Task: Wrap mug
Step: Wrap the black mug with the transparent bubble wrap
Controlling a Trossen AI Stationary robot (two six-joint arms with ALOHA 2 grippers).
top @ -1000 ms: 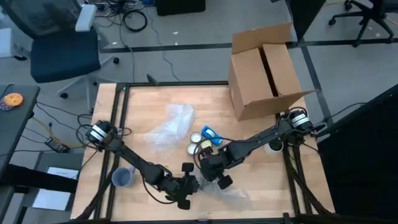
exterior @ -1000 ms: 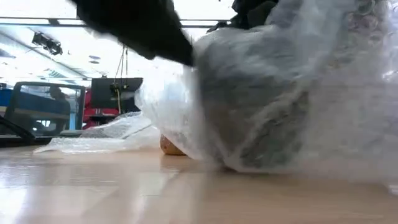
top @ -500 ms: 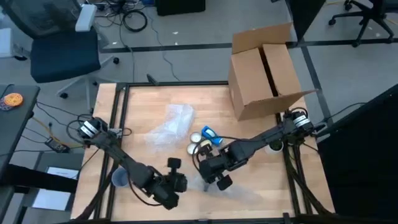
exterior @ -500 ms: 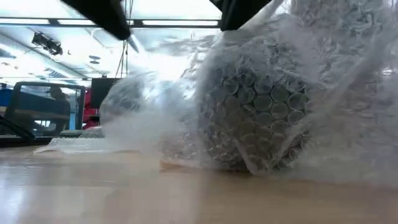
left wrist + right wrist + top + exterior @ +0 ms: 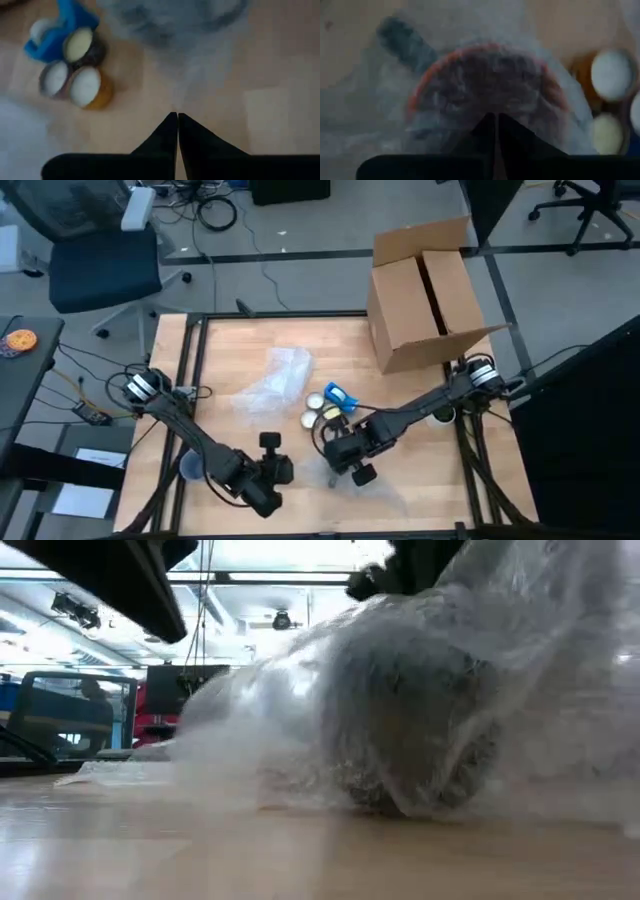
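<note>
The mug (image 5: 400, 730) stands on the table near its front edge, covered in bubble wrap (image 5: 540, 690). Through the wrap its reddish rim (image 5: 445, 62) and dark handle (image 5: 400, 40) show in the right wrist view. My right gripper (image 5: 345, 458) (image 5: 496, 119) is shut right above the mug. My left gripper (image 5: 285, 470) (image 5: 177, 116) is shut a short way to the mug's left. A pale band of wrap (image 5: 200, 75) by the mug ends short of its fingertips. My left gripper holds nothing at its fingertips, coming from the table's left. The wrap lies loose around the mug. One layer or several, I cannot tell. My right gripper comes from above, pointing down, and is shut on the wrap (image 5: 492, 102) over the mug's mouth. The gripper hides the place of contact. The mug rests on the table under it.
An open cardboard box (image 5: 425, 290) stands at the far right. A second sheet of bubble wrap (image 5: 275, 380) lies mid-table. Small tins (image 5: 322, 415) and a blue thing (image 5: 338, 394) sit just beyond the mug. A blue cup (image 5: 193, 467) stands at the near left.
My left gripper has gone from beside the mug toward the table's left edge. The wrap's left side lies loose by the mug, while the mug stays in place under my right gripper.
</note>
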